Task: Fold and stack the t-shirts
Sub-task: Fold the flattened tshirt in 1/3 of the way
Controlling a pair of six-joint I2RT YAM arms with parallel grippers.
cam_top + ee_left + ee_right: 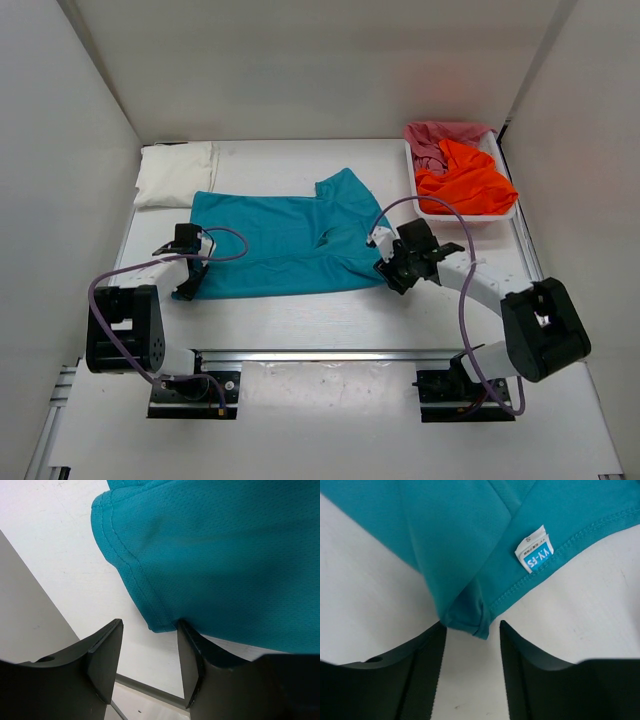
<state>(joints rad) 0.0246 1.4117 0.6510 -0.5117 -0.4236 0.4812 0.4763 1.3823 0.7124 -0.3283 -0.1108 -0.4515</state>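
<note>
White surface carries the teal t-shirt; left jaws and right jaws stand apart at its near corners. Best to pinch each hem squarely, then lift evenly.

We find the teal-blue cloth t-shirt matt and finely pitted, the white tabletop smooth, the black plastic fingers of the left gripper matt.
</note>
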